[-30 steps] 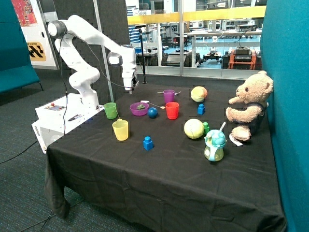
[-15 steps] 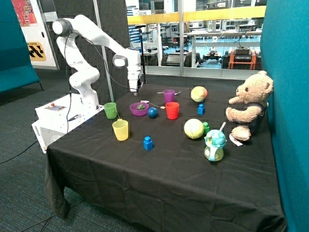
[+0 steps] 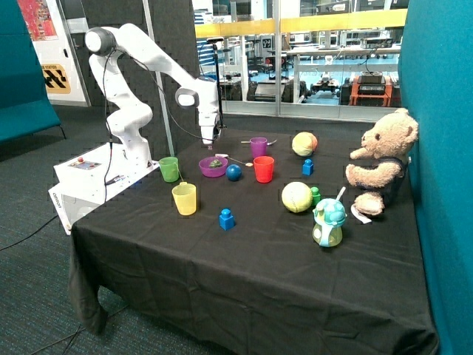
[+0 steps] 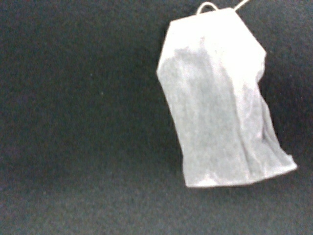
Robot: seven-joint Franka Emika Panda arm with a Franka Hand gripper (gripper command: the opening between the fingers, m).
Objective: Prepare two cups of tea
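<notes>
Tea bag point(image 4: 220, 103) under gripper point(image 3: 211, 140), long axis along its string.

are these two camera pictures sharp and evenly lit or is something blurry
Wrist view: the white paper tea bag is soft, out of focus, brightest near its string. Outside view: even light, sharp on the black cloth-covered table; the claw hangs above the table behind the purple bowl.

The tea bag's point(image 4: 220, 103) string runs off the wrist view's edge; the green cup's point(image 3: 169, 168) contents stay hidden.
</notes>
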